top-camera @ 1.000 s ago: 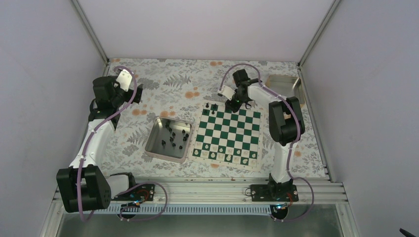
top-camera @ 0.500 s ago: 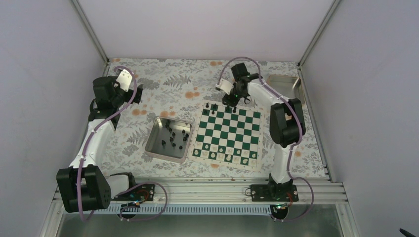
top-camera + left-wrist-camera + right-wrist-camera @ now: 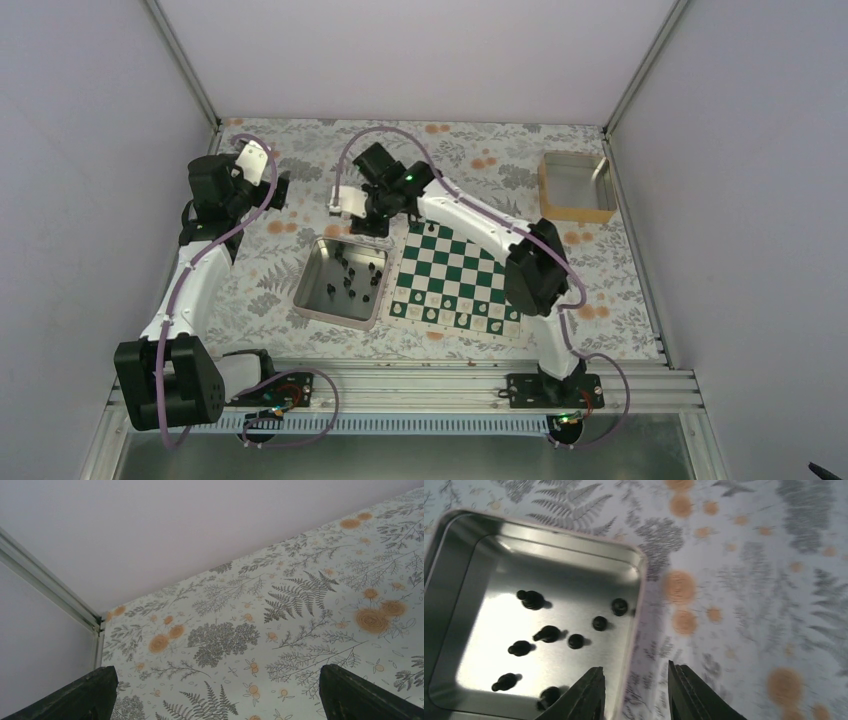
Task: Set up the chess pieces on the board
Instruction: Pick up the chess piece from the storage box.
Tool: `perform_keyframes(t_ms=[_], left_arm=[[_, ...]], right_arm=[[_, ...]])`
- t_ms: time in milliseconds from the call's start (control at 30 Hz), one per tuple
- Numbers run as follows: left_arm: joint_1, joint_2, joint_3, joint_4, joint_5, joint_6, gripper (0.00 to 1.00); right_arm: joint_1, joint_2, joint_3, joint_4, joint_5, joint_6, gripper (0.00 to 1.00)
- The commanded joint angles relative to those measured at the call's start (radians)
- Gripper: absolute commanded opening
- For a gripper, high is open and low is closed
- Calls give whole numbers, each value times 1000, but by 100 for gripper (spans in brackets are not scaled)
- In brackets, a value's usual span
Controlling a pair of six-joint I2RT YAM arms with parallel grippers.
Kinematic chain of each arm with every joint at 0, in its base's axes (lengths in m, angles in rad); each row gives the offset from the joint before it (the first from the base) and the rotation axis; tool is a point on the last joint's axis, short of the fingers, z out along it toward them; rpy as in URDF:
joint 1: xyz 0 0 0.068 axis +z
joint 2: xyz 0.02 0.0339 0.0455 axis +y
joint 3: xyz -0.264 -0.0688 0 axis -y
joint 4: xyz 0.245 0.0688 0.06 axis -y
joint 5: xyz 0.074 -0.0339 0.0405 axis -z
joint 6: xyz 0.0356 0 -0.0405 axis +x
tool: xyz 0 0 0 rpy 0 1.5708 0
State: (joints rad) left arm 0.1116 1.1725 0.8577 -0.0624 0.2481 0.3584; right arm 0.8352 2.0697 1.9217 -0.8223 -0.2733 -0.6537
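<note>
The green and white board lies right of centre; my right arm crosses and hides its far row. Pale pieces stand on its near rows. Several tiny black chess pieces lie in the metal tray to the left of the board. In the right wrist view they lie scattered on the tray floor. My right gripper is open and empty, with its jaws well above the table, near the tray's far rim. My left gripper is open and empty, held high over the far left of the table.
A tan open box stands at the far right corner. The floral tablecloth covers the table. Walls and metal frame posts close the left, right and far sides.
My right arm has swung left from the board's far edge to the tray's far side. The left arm has not moved.
</note>
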Motion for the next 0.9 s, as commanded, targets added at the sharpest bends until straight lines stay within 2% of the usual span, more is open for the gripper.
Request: perform_keyframes(t_ms=[0,200,533,867], left_arm=[[7,-3,2,3,30,11,100],[7,-4,1,2,34,11,100],[6,-8,-1,0,36,13,100],[7,-11,-3,1,38,13,100]], right_arm=[[42,93,12,-67,-31,10,34],[114,154,-15,-73,-35,2,33],[161,162,-28,-91,-72,17,32],[183,171,-65,-65,-34,28,29]])
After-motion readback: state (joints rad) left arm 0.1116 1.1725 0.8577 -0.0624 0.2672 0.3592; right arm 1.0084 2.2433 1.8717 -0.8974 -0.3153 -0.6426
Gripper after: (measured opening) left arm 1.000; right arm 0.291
